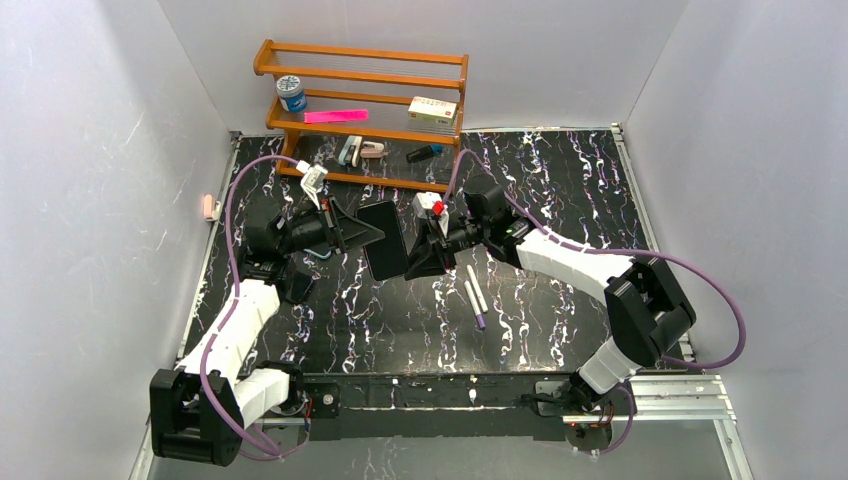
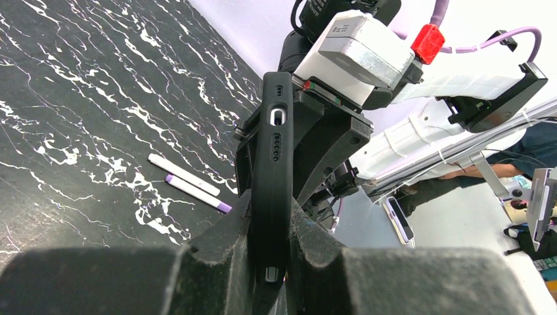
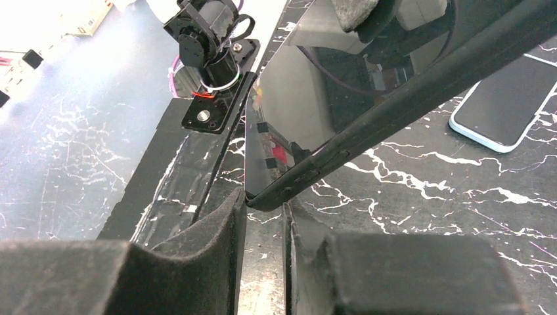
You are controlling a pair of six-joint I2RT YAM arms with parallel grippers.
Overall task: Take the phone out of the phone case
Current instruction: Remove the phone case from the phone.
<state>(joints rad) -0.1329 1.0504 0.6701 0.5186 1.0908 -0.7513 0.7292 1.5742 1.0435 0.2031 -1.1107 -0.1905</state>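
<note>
While held aloft, item: black-cased glossy smartphone
left gripper: 9 o'clock, pinching its case edge
right gripper: 3 o'clock corner, cannot tell grip

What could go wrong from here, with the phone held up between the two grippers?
1. The right gripper meets only a corner of the phone case, at the mouth of its jaws, so it may slip off when pulling.
2. The left gripper clamps just one edge, in the air above the table. A hard tug could twist the case loose and drop it.
</note>
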